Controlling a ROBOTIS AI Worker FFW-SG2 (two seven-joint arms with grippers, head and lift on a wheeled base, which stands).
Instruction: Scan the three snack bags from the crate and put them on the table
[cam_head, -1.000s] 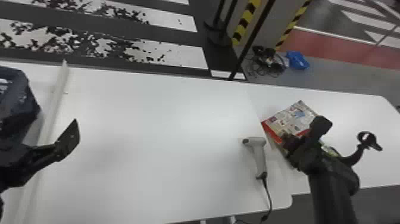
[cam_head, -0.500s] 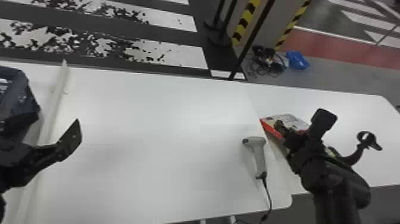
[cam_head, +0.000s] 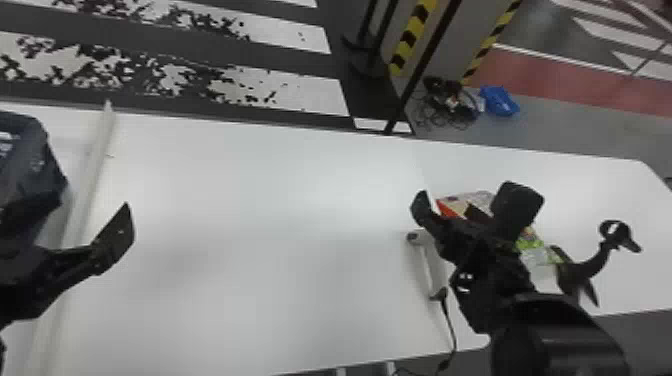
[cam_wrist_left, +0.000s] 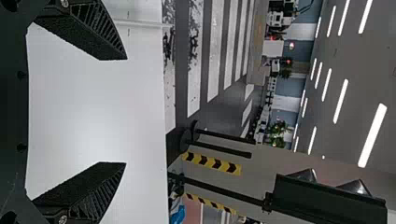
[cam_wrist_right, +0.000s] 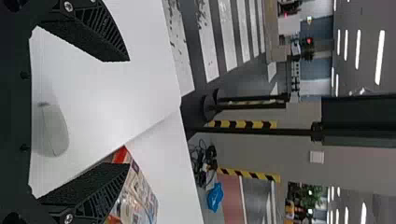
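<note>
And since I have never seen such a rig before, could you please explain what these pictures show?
It is a robot with two black arms. The head view looks down from its head; the other two come from cameras on its wrists and are turned sideways, so the room seems to lie on its side.

A long white table stands before it. At its left is a dark blue crate. Towards the right lie a pale grey handheld scanner with a black cable, a red-edged printed bag and a bright green bag, partly hidden by the right arm.

The black two-fingered left hand and its matching right hand are both open, holding nothing.
</note>
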